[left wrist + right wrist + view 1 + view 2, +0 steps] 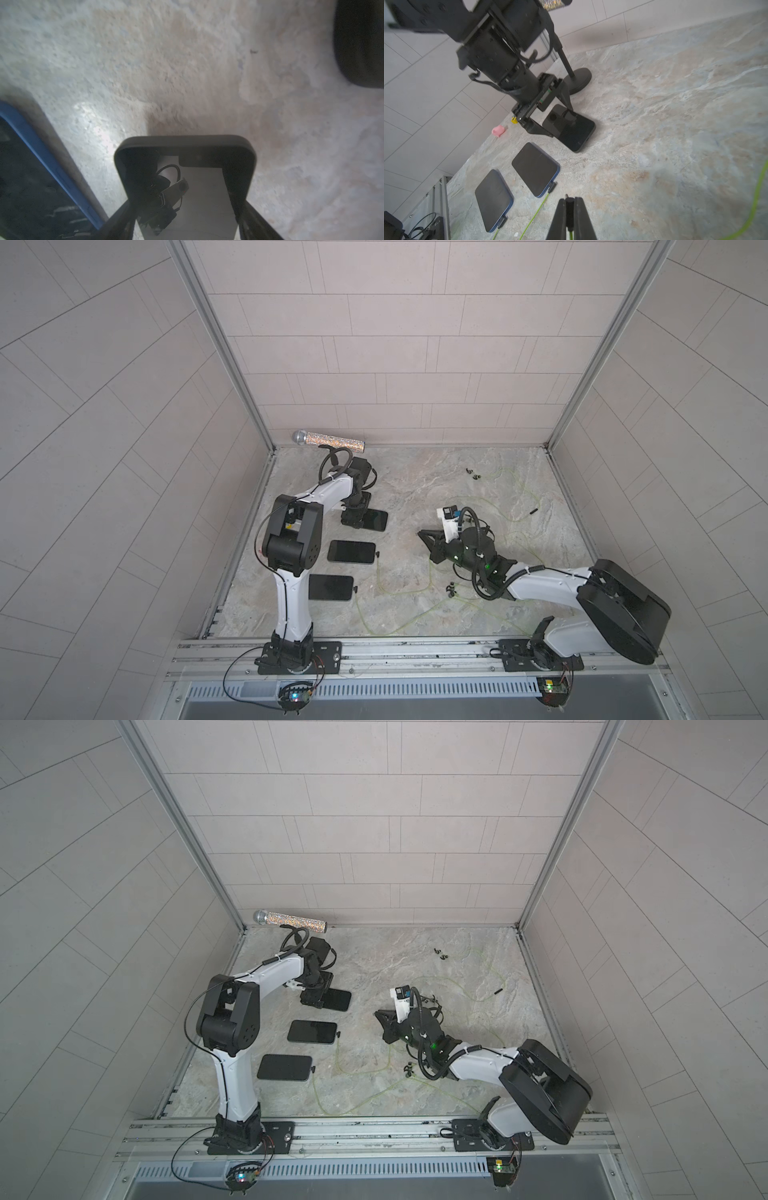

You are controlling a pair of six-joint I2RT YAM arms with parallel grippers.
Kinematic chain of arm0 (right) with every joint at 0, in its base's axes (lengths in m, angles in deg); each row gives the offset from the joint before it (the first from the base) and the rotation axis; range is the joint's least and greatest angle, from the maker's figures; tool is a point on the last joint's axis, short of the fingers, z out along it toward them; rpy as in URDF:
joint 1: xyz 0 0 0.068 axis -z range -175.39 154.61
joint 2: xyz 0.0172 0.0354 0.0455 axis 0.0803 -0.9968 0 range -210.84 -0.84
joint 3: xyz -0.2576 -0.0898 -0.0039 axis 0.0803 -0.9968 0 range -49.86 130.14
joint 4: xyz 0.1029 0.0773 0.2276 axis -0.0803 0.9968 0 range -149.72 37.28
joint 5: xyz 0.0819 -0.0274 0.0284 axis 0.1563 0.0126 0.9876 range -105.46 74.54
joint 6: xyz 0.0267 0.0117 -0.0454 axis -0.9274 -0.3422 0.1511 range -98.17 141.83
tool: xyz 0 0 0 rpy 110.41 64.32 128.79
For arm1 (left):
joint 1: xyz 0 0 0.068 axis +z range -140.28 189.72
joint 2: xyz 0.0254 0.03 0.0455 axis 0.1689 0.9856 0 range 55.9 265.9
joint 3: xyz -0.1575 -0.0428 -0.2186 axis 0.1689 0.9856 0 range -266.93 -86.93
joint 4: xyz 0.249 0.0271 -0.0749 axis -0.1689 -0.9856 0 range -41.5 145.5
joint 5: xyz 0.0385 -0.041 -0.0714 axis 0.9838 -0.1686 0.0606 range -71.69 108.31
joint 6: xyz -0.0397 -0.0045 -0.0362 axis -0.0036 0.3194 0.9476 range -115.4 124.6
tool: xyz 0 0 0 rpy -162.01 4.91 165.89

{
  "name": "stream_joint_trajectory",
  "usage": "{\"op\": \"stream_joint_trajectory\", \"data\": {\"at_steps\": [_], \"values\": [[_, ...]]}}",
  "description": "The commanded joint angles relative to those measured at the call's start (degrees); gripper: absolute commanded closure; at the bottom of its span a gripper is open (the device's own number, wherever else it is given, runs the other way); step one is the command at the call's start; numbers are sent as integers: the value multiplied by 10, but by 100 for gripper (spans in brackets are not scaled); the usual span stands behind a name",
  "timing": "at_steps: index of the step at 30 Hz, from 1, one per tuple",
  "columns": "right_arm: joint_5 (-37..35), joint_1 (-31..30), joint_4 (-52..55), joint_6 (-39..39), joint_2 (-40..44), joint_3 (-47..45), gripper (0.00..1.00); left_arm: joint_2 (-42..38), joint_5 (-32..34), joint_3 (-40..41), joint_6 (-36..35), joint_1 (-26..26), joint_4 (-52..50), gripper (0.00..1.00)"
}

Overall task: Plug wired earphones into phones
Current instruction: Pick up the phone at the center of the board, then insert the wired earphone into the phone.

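Three black phones lie in a row at the left in both top views: far (376,520) (338,999), middle (351,551) and near (331,587). My left gripper (355,516) (187,202) straddles the far phone (185,153), its fingers (121,218) pressed against the phone's long sides. The middle phone (534,168) and near phone (493,199) each have a black plug (552,186) with a yellow-green cable in their end. My right gripper (569,200) (422,534) hovers mid-table, shut on a black earphone plug (569,209) that points towards the phones, its green cable trailing back.
A glittery microphone (328,440) sits on a black stand whose round base (578,80) is just behind the far phone. Loose earbuds (473,473) (451,589) and cable loops (399,593) are spread over the marble top. A small pink object (497,130) lies by the left wall.
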Motion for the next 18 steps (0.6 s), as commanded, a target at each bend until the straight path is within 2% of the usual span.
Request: {"op": "stream_joint_trajectory", "data": {"at_steps": [1,11,18], "values": [[-36,-11,-8,2,-20,23,100,-29,-20,13,8,-5,22,29],[-48,-10,-67,-62,-86,20,100,-81,-51,67,17,-21,68,30],[-56,-5,-110,-68,-77,-2,100,-156,-62,134,38,-42,117,30]]}}
